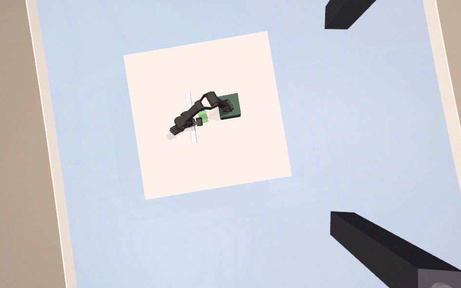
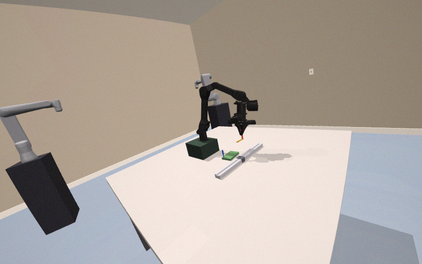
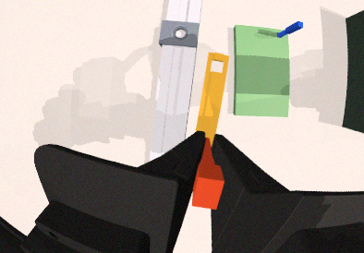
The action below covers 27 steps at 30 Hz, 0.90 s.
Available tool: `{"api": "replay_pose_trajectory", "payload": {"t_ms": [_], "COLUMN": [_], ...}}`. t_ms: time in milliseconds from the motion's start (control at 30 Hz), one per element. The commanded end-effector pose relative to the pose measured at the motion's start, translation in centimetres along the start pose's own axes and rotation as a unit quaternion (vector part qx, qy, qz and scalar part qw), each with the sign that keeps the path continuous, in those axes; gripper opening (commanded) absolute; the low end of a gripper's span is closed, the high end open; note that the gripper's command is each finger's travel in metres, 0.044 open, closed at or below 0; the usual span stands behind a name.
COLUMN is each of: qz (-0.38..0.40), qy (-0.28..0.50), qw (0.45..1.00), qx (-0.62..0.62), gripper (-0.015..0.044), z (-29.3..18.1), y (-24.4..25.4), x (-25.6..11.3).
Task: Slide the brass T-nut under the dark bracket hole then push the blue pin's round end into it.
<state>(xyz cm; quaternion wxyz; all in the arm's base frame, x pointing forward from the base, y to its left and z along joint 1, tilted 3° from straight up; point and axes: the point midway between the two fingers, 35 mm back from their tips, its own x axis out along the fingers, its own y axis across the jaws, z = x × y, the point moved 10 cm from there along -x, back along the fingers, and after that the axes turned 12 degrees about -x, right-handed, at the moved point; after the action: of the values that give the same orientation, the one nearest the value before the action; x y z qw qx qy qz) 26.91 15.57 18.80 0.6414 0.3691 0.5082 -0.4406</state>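
Observation:
My gripper (image 2: 241, 134) (image 3: 208, 139) is shut on the orange handle (image 3: 208, 193) of the T-nut and holds it in the air. The brass nut (image 3: 212, 97) (image 2: 239, 140) is a flat yellow strip with a square hole near its far end; in the wrist view it shows between the rail and the tray. The aluminum rail (image 1: 193, 137) (image 2: 227, 170) (image 3: 173, 86) lies on the table below, its slot open upward. The dark bracket (image 2: 240, 158) (image 3: 167, 33) with its round hole sits across the rail. The blue pin (image 2: 223, 153) (image 3: 292, 29) stands tilted in the green tray (image 1: 205, 119) (image 2: 230, 155) (image 3: 262, 104).
The arm's dark green base block (image 1: 236, 107) (image 2: 202, 150) (image 3: 357, 77) stands beyond the tray, on the side away from the rail. The white table (image 1: 224, 153) (image 2: 255, 210) carries everything. A grey arm on a black pedestal (image 2: 41, 193) stands off the table in the exterior view.

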Motion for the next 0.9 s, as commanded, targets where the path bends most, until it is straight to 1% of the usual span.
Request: {"api": "replay_pose_trajectory", "payload": {"t_ms": [0, 867], "qz": [0.000, 0.005], "qy": [0.002, 0.006], "qw": [1.000, 1.000], "qx": [-0.001, -0.013], "gripper": [-0.0150, -0.0150], "z": [-0.5, -3.2], "y": [0.6, 3.7], "x": [-0.1, -0.5]}}
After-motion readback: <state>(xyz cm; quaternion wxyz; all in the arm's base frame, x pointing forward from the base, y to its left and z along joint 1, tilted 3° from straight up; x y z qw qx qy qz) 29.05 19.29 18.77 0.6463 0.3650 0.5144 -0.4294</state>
